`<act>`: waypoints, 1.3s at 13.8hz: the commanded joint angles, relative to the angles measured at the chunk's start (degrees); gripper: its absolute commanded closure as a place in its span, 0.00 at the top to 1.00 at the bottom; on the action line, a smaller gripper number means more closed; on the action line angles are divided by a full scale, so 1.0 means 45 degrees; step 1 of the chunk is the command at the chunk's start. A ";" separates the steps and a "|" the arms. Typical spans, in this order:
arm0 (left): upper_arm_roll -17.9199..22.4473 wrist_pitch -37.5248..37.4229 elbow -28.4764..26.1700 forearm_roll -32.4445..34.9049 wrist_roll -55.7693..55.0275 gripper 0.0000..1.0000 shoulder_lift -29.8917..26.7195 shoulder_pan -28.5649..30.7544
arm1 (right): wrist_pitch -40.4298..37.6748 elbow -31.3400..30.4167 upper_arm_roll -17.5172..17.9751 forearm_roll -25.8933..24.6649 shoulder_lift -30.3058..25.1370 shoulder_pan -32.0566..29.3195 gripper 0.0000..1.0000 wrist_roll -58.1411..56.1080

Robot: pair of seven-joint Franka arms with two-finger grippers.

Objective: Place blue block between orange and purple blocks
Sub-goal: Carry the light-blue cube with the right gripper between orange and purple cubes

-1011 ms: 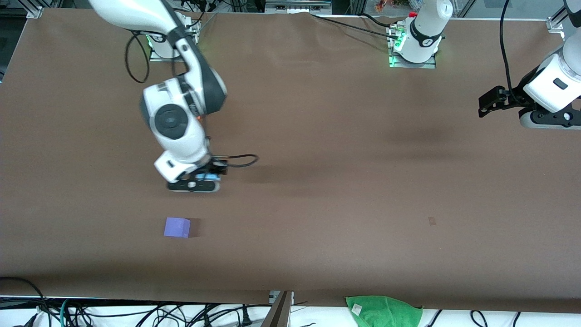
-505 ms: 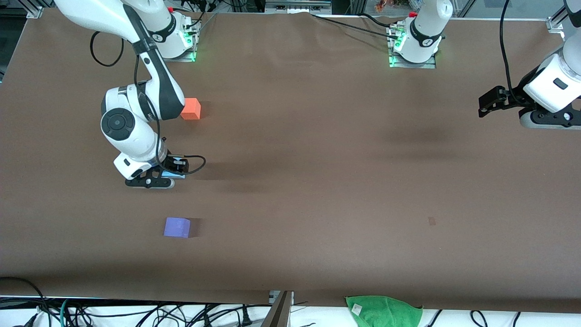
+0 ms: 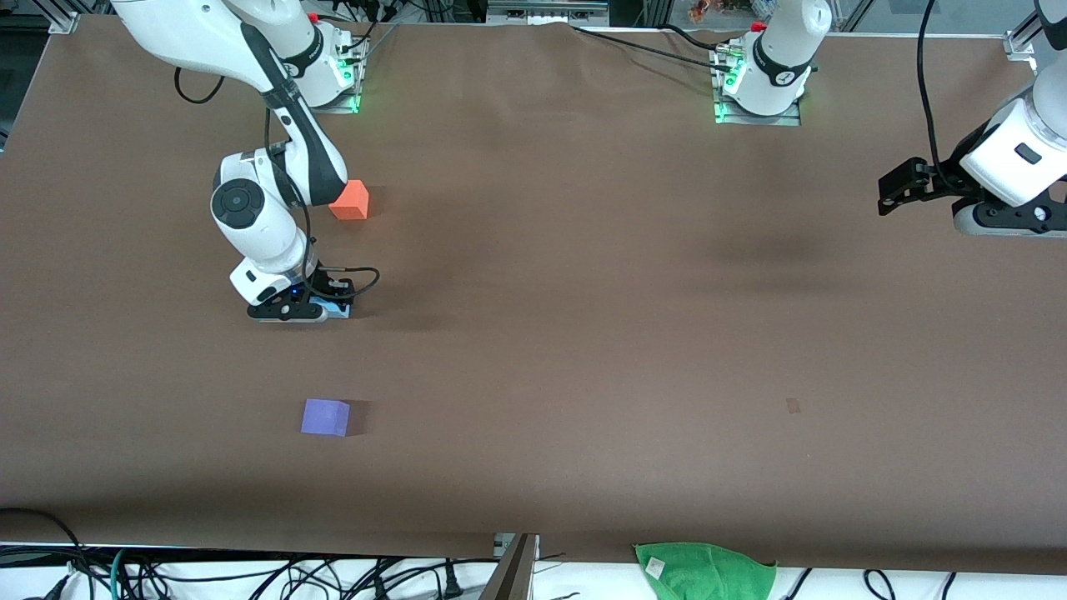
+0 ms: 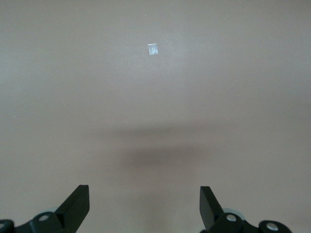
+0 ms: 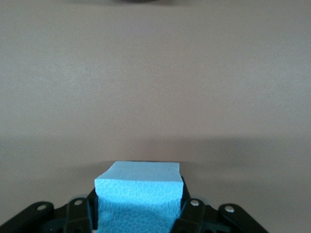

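Right tool (image 3: 321, 314) pinches the blue cube (image 5: 140, 194), flat and square, between orange (image 3: 350, 200) and purple (image 3: 325, 417); left tool (image 4: 145, 206) waits spread.

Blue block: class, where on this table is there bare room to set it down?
Bare tabletop runs between the orange block and purple block, where the right gripper holds the blue block. The left gripper waits open. Nowhere is crowded.
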 commanded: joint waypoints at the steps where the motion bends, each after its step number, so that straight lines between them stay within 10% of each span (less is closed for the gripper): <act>1: -0.0104 -0.0054 -0.0165 0.0134 0.0147 1.00 -0.0254 0.0076 | 0.1033 -0.0747 0.0106 0.0222 -0.0082 -0.0100 0.21 -0.0251; 4: -0.0104 -0.0054 -0.0165 0.0134 0.0147 1.00 -0.0254 0.0076 | 0.1545 -0.0886 0.0087 0.0222 0.0134 -0.0100 0.32 -0.0271; 6: -0.0104 -0.0054 -0.0165 0.0134 0.0147 1.00 -0.0254 0.0076 | 0.1448 -0.0731 0.0067 0.0222 0.0076 -0.0119 0.89 -0.0309; 10: -0.0104 -0.0054 -0.0165 0.0134 0.0147 1.00 -0.0254 0.0076 | 0.0127 -0.0050 0.0048 0.0203 -0.0372 -0.0100 0.92 -0.0368; 18: -0.0104 -0.0054 -0.0165 0.0134 0.0147 1.00 -0.0254 0.0076 | -0.8480 0.5609 -0.0069 0.0144 -0.0940 -0.0100 0.92 -0.2419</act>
